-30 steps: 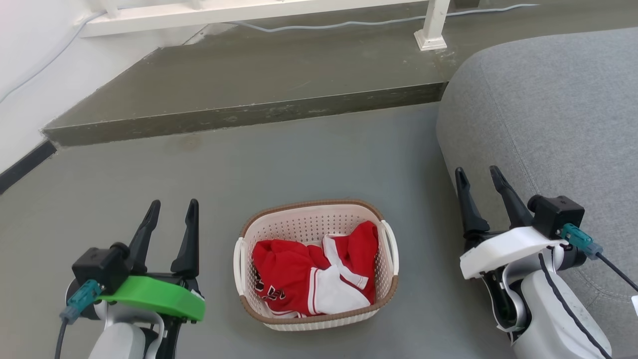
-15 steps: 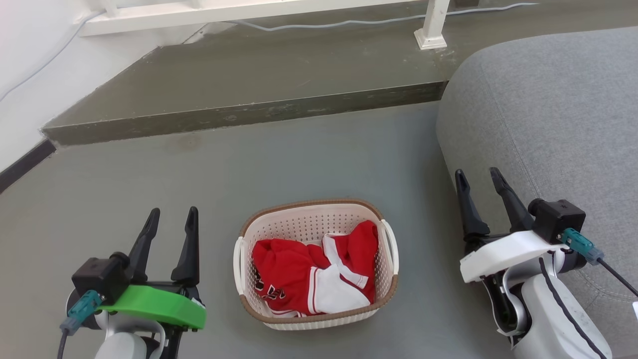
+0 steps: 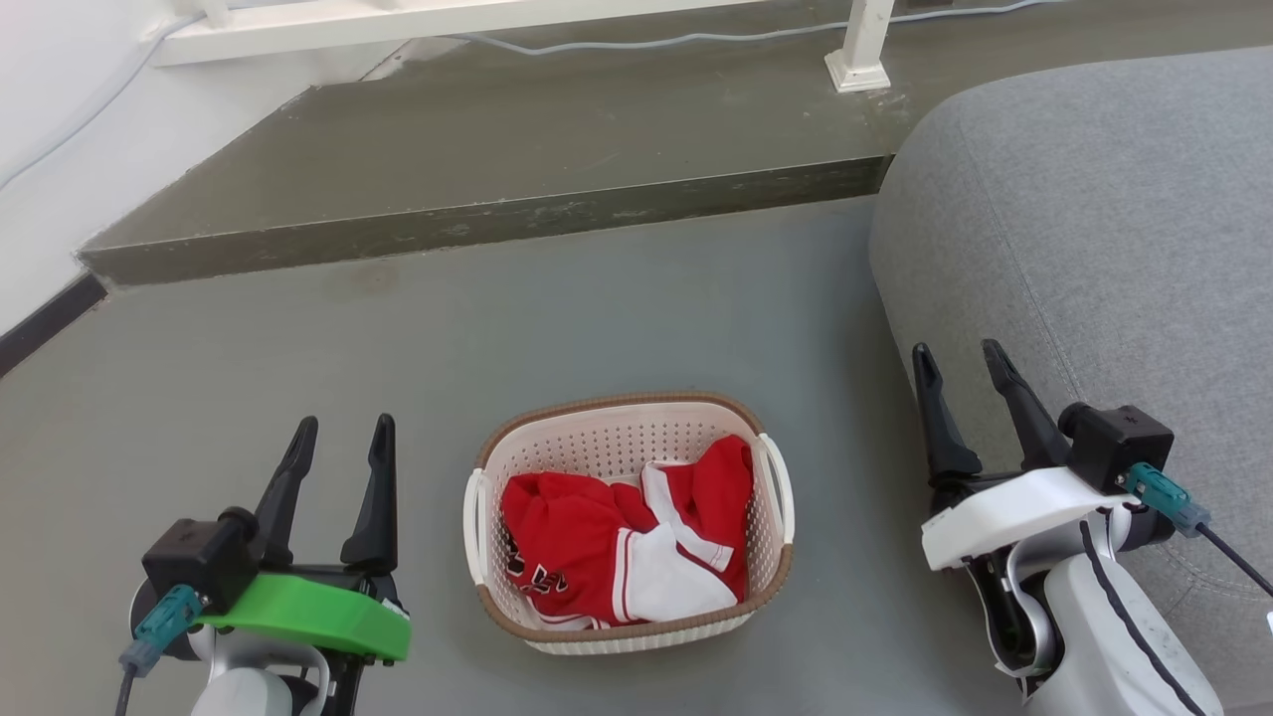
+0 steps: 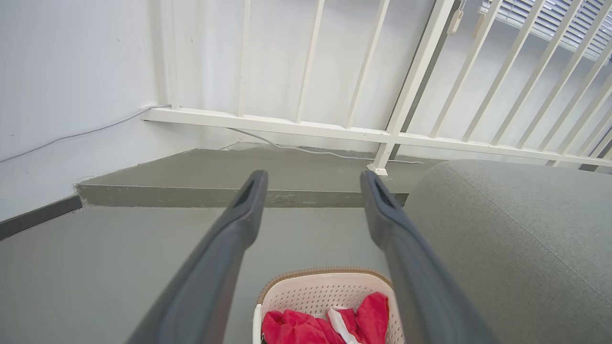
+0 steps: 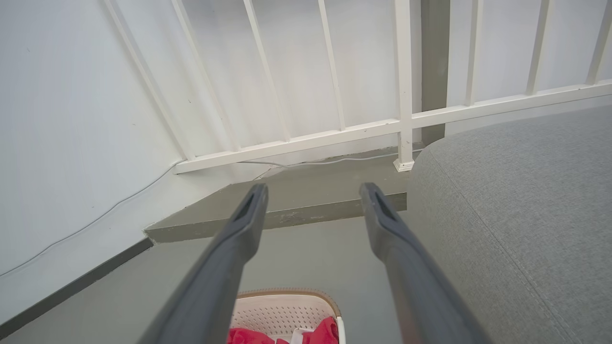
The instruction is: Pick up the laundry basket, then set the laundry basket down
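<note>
At the lower left of the head view the left gripper [image 3: 345, 430] holds its two dark fingers apart on nothing. At the lower right the right gripper [image 3: 956, 350] is likewise spread and empty, against the edge of the grey sofa [image 3: 1094, 229]. Between them at lower centre, touched by neither, the laundry basket [image 3: 607, 445] sits on the grey floor [image 3: 597, 308] with a red and white garment [image 3: 587, 542] heaped inside, and beyond it a raised step [image 3: 497, 149] and a white railing [image 3: 398, 22] cross the upper frame.
</note>
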Available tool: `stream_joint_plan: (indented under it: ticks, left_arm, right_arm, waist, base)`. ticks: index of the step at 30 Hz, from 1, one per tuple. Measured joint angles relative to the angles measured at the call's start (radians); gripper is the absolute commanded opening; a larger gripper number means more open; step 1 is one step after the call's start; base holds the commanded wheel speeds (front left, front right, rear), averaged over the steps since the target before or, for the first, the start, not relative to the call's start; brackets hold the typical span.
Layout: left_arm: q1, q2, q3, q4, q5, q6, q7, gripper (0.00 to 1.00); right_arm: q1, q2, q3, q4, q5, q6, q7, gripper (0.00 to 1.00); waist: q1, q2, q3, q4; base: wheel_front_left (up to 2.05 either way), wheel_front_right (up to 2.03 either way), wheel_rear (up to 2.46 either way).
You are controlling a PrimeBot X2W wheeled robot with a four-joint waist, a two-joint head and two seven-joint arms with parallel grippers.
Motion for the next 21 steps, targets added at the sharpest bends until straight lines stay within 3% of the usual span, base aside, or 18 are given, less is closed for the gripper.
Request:
stream_joint_plan:
  ticks: [19,20,21]
  left_arm:
    - [0.004,-0.012,0.009,0.001,0.002,-0.004,0.000,1.00]
    - [0.004,-0.012,0.007,0.006,0.002,-0.004,0.001,0.00]
    - [0.006,-0.015,0.004,0.019,0.002,-0.004,0.002,0.00]
  right_arm:
    - [0.003,0.004,-0.006,0.000,-0.013,0.010,0.000,1.00]
    - [0.003,0.005,-0.005,0.005,-0.012,0.010,0.000,0.00]
    - [0.007,0.006,-0.003,0.015,-0.012,0.009,0.001,0.00]
  waist:
    - [0.0001,0.0000,-0.003,0.000]
    - [0.0000,0.0000,-0.003,0.000]
    - [0.0000,0.0000,-0.003,0.000]
  base:
    - [0.00,0.00,0.00]
    - [0.00,0.00,0.00]
    - [0.00,0.00,0.00]
